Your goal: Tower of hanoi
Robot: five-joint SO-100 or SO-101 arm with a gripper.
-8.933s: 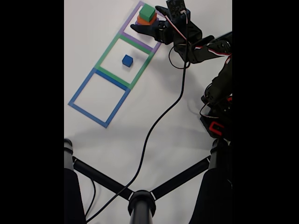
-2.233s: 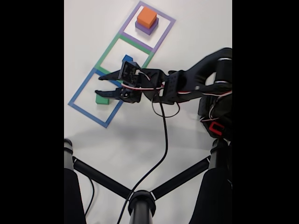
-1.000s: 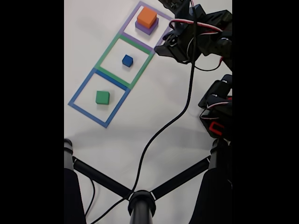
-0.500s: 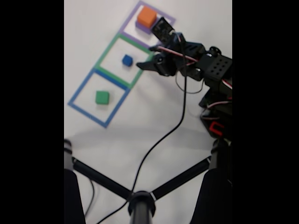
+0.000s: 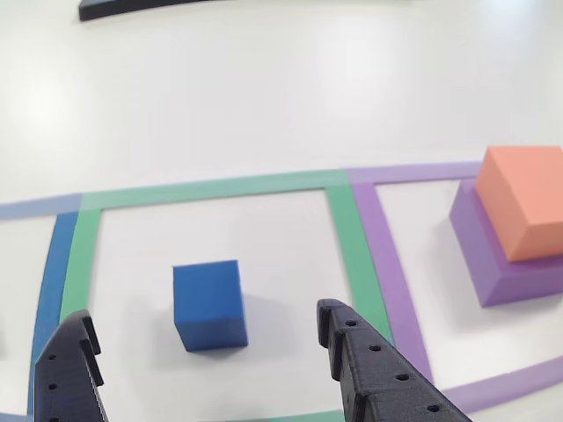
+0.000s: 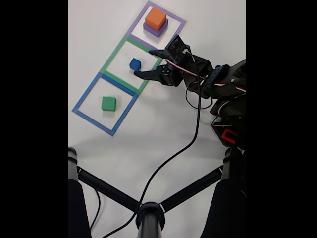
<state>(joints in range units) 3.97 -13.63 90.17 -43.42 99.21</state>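
Observation:
A small blue cube point(image 6: 135, 63) sits inside the green taped square point(image 6: 113, 54). My gripper point(image 6: 142, 63) is open just right of the cube in the fixed view, one fingertip on each side of it and not touching. In the other view the blue cube point(image 5: 209, 303) lies ahead between the two black fingers point(image 5: 374, 374) of the gripper point(image 5: 202, 312). An orange block point(image 6: 156, 18) rests on a larger purple block point(image 6: 153, 30) in the purple square point(image 6: 137, 19). A green cube point(image 6: 108, 103) lies in the blue square point(image 6: 86, 91).
The arm's base and servos point(image 6: 230, 119) fill the right side of the fixed view. A black cable point(image 6: 183, 144) trails down to a black tripod-like stand point(image 6: 148, 213) at the bottom. White tabletop spreads around the squares. A dark strip point(image 5: 132, 7) lies at the far table edge.
The gripper has swung left from the green square's right edge, and its open fingers now flank the blue cube. Before that it left the green cube in the blue square.

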